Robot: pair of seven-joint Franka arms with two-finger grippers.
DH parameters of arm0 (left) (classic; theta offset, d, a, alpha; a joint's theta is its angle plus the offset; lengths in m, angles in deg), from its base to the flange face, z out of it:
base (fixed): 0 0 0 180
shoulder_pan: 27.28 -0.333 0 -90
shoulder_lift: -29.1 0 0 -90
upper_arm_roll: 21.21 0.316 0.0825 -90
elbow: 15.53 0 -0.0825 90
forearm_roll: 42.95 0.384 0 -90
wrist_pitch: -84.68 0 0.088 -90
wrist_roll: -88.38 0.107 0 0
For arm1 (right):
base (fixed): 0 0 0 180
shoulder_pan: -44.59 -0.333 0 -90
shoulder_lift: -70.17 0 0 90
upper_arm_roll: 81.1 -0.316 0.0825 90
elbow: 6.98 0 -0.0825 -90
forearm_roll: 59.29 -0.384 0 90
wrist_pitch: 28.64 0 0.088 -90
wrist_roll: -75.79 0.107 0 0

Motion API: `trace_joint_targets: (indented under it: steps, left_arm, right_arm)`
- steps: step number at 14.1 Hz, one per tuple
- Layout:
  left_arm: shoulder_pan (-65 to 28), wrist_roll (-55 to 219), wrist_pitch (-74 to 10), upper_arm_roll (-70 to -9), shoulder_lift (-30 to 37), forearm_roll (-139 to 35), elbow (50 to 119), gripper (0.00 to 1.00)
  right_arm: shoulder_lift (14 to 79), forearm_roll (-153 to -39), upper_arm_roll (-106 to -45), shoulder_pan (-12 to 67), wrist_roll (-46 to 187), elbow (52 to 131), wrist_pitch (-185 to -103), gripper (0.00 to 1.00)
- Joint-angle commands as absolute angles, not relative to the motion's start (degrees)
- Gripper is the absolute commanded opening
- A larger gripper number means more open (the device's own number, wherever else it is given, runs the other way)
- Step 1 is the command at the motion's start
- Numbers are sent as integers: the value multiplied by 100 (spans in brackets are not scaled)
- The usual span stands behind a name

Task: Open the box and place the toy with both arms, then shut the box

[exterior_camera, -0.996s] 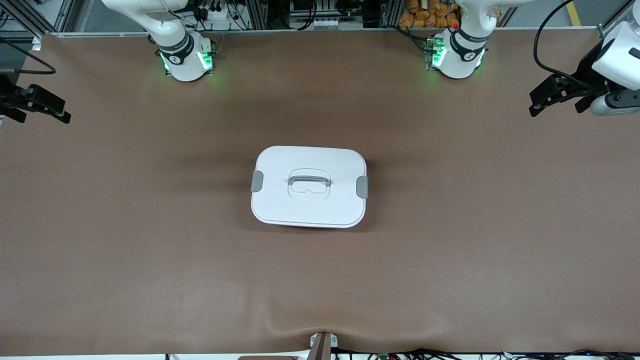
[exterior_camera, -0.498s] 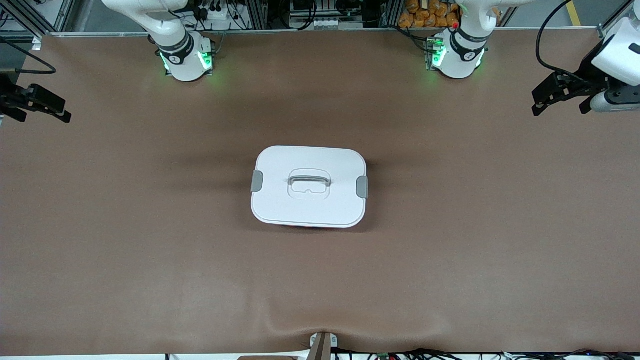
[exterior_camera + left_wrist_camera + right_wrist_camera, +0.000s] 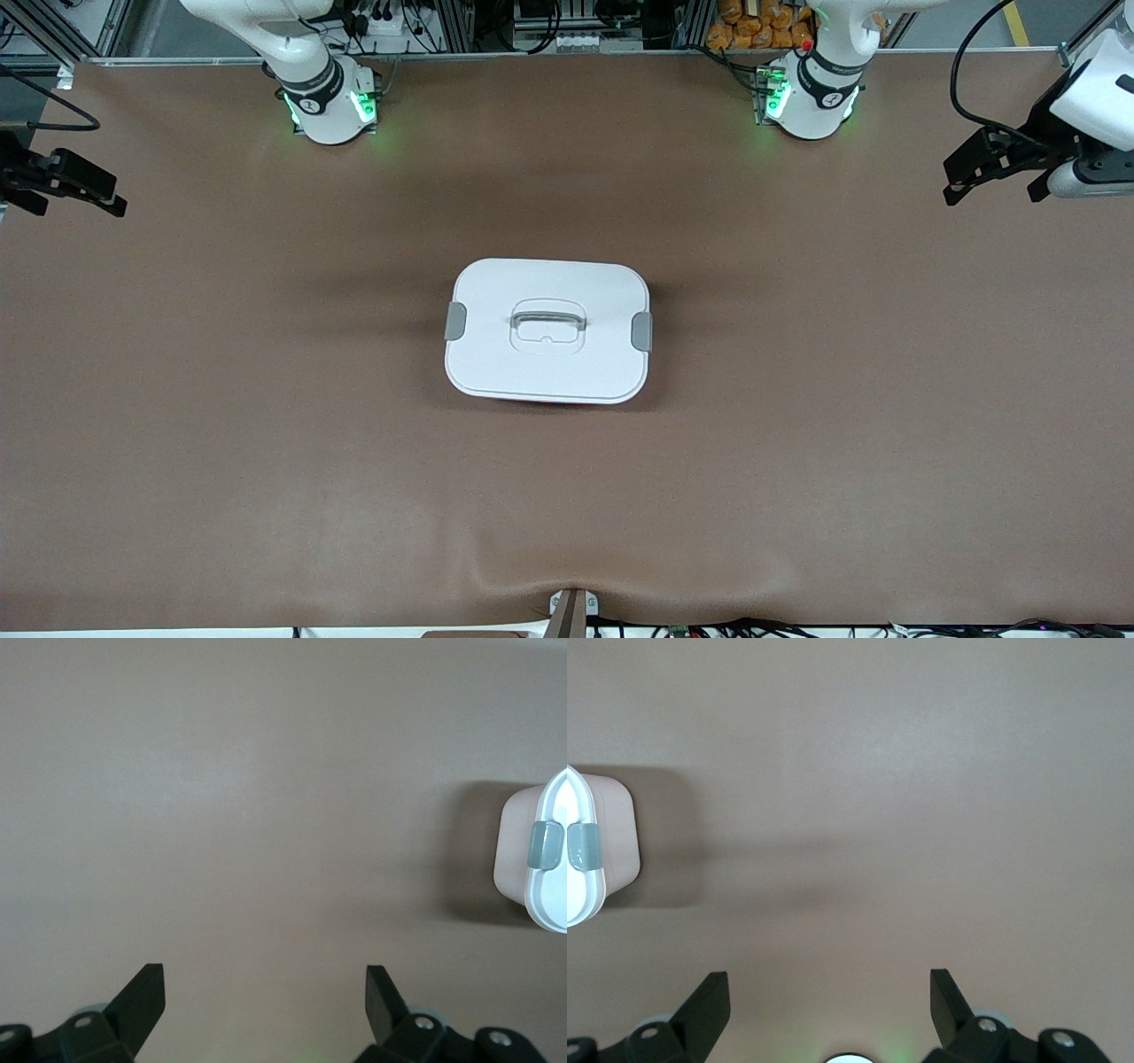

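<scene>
- Changed since a second ago: left gripper [image 3: 961,182] drawn slightly up and toward the left arm's end of the worktop [image 3: 266,461], then settled; no difference from half a second ago.
- Right gripper [image 3: 106,199] parked over the right arm's end of the worktop, unmoved across the three front views.
- Both grippers wide open and empty, fingers [image 3: 142,997] well apart in the left wrist view, likewise spread in the right wrist view [image 3: 824,1005].
- Box [image 3: 547,330] at mid-worktop, lid [image 3: 496,354] on, both clips [image 3: 455,321] down, handle [image 3: 547,316] untouched; same spot throughout.
- Toy nowhere in view; cannot tell whether inside the box, pink wall [image 3: 516,850] too cloudy to show.
- Judged from closed lid and withdrawn arms: either task complete, or nothing started; probably the former, given the outward retreat.
- Elsewhere: green-lit bases [image 3: 332,106] along the top of the front view, cables and an orange heap [image 3: 753,22] off the worktop, a small bracket [image 3: 571,607] at the edge nearest the camera.
- Nothing between either gripper and the box; a slight wrinkle in the covering near that bracket, well apart from the box.
</scene>
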State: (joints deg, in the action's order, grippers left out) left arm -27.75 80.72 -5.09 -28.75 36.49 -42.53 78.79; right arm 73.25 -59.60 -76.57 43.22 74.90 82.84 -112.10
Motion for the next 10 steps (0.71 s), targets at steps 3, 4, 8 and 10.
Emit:
trace_joint_targets:
  steps: [3,4,8,10]
  left_arm:
    - [-2825,8117,-436,-2912,3657,-4198,7763,100]
    - [-2825,8109,-418,-2912,3657,-4198,7763,100]
    - [-2834,8108,-339,-2903,3657,-4207,7728,100]
    - [-2860,8100,-286,-2903,3657,-4207,7737,100]
  right_arm:
    - [7325,-6000,-7670,4354,7526,8214,-11126,100]
    - [7325,-6000,-7670,4345,7526,8214,-11126,100]
    - [7325,-6000,-7670,4354,7526,8222,-11117,100]
    - [7325,-6000,-7670,4354,7526,8214,-11126,100]
